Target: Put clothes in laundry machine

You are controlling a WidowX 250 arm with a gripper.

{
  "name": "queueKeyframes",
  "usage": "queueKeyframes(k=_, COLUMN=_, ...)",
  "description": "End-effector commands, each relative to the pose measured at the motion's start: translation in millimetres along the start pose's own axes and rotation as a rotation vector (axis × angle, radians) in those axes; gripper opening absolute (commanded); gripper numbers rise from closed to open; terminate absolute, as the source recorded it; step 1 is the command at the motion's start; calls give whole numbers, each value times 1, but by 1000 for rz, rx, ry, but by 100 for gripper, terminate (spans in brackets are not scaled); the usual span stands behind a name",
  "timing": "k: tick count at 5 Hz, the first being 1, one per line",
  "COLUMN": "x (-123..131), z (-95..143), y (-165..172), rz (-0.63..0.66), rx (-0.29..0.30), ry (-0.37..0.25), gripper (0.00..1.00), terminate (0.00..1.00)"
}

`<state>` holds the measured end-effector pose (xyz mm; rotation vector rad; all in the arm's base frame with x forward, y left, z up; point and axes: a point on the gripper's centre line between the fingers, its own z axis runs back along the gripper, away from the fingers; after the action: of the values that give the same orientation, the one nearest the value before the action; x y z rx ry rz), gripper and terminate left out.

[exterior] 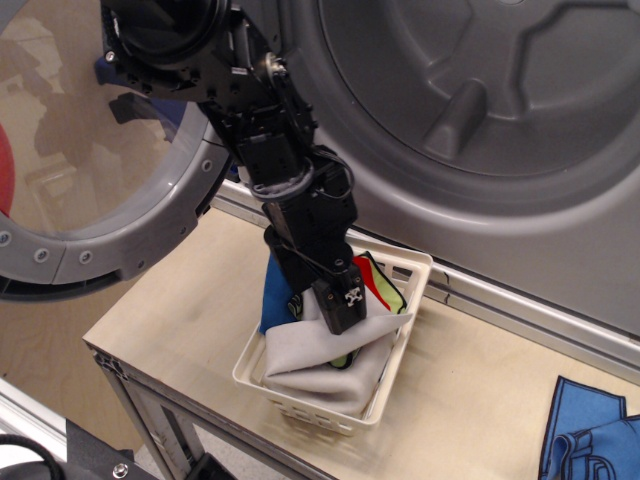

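At frame centre the black gripper (341, 306), its jaw state impossible to tell, is reaching into the white basket (300, 408) where the grey cloth (325, 355) is lying, the laundry machine (480, 120) gaping at upper right.

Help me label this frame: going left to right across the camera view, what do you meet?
Round door → blue cloth → gripper over the white basket → drum opening → blue cloth on the table.

one raised view, angled down, close.
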<state>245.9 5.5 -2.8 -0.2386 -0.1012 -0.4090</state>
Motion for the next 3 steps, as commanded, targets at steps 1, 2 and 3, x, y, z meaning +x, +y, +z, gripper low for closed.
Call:
queueKeyframes(k=1, x=10, z=-32, y=6, rz=6, rx=40, ry=54, gripper=100, terminate=0)
queueKeyframes(k=2, x=8, z=-43, y=7, rz=19, rx=56, ry=63, gripper=100, terminate=0)
queueKeyframes(k=3, x=9, z=-49, y=8, rz=37, rx=57, ry=53, gripper=100, terminate=0)
